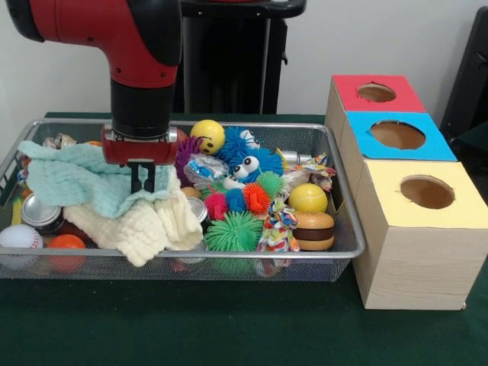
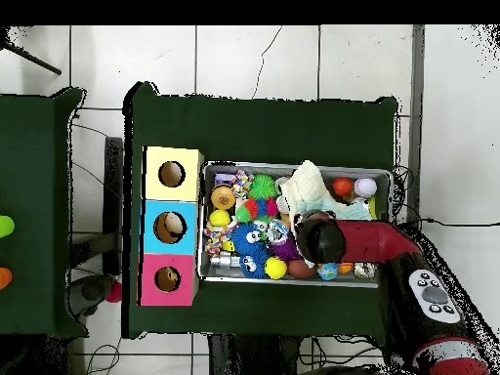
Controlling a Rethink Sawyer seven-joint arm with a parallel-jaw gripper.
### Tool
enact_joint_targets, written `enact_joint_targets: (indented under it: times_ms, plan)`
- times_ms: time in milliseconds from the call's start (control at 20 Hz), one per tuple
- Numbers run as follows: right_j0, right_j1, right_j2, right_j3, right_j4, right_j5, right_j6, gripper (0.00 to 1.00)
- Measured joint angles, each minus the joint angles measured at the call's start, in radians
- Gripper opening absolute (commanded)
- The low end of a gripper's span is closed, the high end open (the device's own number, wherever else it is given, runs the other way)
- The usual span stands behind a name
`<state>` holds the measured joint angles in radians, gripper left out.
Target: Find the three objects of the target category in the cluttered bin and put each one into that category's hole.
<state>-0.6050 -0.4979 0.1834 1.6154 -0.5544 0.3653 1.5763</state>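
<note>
The silver wire-mesh bin (image 1: 347, 229) stands left of the boxes; it also shows in the overhead view (image 2: 393, 178). My gripper (image 1: 142, 184) reaches straight down into its left half, its fingers close together, tips at the fold where a mint cloth (image 1: 72, 177) lies over a cream cloth (image 1: 145, 225). In the overhead view the arm (image 2: 337, 237) hides the gripper. No soft animal toy shows; the cloths cover much of the bin. The red-topped box's round hole (image 1: 376, 92) is the farthest of the three; it also shows in the overhead view (image 2: 167, 279).
A blue fuzzy googly-eyed toy (image 1: 248, 162), spiky balls (image 1: 232, 232), a yellow ball (image 1: 207, 136), a burger toy (image 1: 313, 230), cans (image 1: 38, 212), a baseball (image 1: 19, 240) and an orange ball (image 1: 67, 244) fill the bin. Blue-topped (image 1: 396, 135) and yellow-topped (image 1: 427, 192) holes lie nearer.
</note>
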Motion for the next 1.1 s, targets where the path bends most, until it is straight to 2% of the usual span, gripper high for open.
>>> enact_joint_targets:
  times_ms: [100,150,300,350,600,800,1100]
  plan:
    - [-0.015,0.0,0.013,0.008,0.012,0.0,0.0,0.0]
    - [-0.049,-0.001,0.047,0.028,0.047,0.0,0.0,0.0]
    - [-0.085,-0.003,0.084,0.053,0.086,0.0,0.0,0.0]
    - [-0.121,-0.004,0.123,0.08,0.121,0.0,0.0,0.0]
    - [-0.193,-0.01,0.211,0.153,0.196,-0.001,0.0,0.0]
    - [-0.217,-0.025,0.266,0.211,0.254,-0.001,0.0,0.0]
    - [-0.212,-0.059,0.324,0.278,0.333,-0.001,0.0,0.0]
